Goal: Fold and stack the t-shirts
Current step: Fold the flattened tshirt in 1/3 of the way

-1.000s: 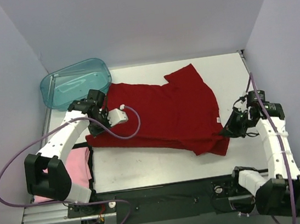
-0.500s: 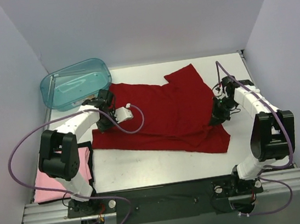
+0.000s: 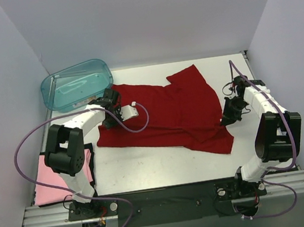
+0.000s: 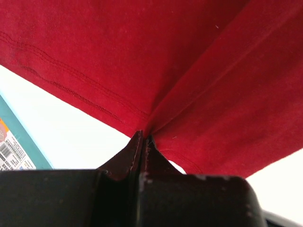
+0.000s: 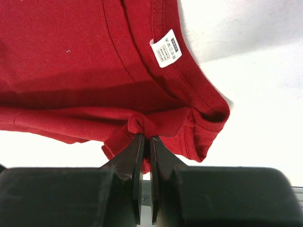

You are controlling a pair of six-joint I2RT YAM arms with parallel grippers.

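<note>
T-shirt [image 3: 169, 114], dark red, is laid across the tabletop [image 3: 148, 167], long axis left-to-right, pinched at its left edge by the closed left end effector [image 4: 143, 139] and beside the neck label [image 5: 165, 48] by the closed right end effector [image 5: 146, 138].

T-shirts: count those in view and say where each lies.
3. The dark red t-shirt is spread across mid-table, its ends pinched by the left gripper and right gripper. The pale pink t-shirt lies at the near left, partly under the left arm. A black t-shirt lies folded beneath the pink one.
</note>
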